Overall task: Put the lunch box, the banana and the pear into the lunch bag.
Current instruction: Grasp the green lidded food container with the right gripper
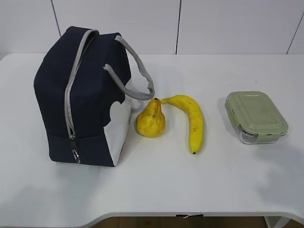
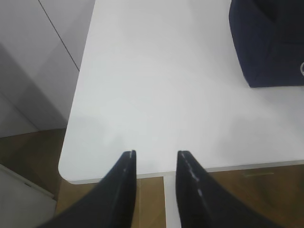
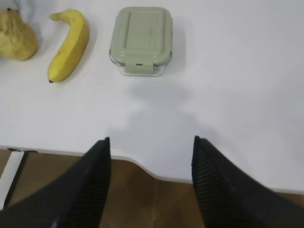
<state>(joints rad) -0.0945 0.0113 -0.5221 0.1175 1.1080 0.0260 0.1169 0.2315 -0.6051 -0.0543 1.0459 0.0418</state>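
The navy lunch bag (image 1: 80, 99) stands upright at the table's left, its grey zipper open; its corner shows in the left wrist view (image 2: 268, 42). The yellow pear (image 1: 151, 118) sits just right of the bag, with the banana (image 1: 192, 121) beside it. The lunch box (image 1: 256, 116) with its sage-green lid lies at the right. The right wrist view shows the pear (image 3: 16, 38), banana (image 3: 70, 45) and lunch box (image 3: 141, 40). My left gripper (image 2: 156, 154) is open and empty over the table's near left edge. My right gripper (image 3: 151, 140) is open and empty over the near edge, short of the lunch box.
The white table (image 1: 156, 185) has a curved notch in its front edge (image 3: 147, 171). A white wall panel stands behind it. Brown floor (image 2: 28, 147) shows below the table's left corner.
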